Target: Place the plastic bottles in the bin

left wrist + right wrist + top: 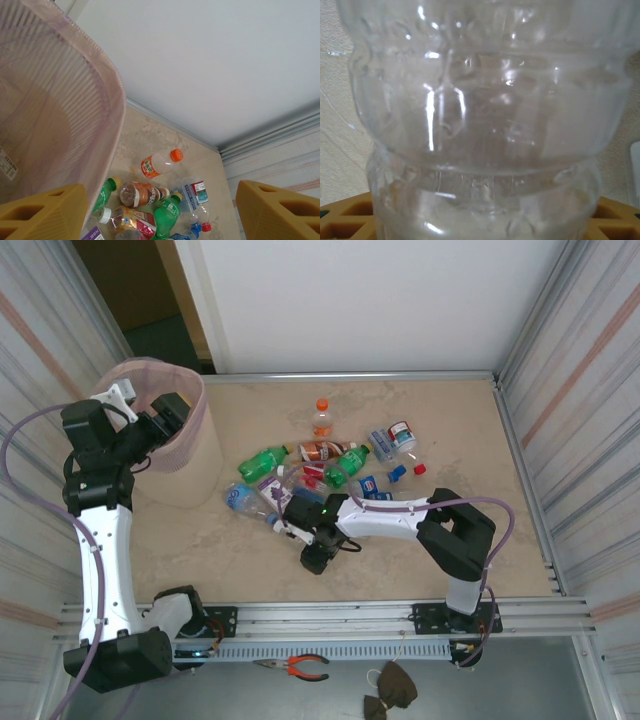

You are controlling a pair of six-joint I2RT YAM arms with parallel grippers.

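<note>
The bin (75, 125) takes up the left side, its translucent pink bag showing the ribbed wall through it. The jaws stand wide apart, one yellow tip in each lower corner. Between them, on the pale marbled table (137, 132), lie plastic bottles (150, 200) in a loose heap. An orange-capped bottle (159, 164) lies apart at the top, and below it are a brown-labelled one (142, 194), two green ones (167, 216) and clear ones with blue labels (192, 197). A white wall (200, 60) rises behind.

Glossy clear plastic bottle (480, 125) — matt, stone-look table (200, 555).
</note>
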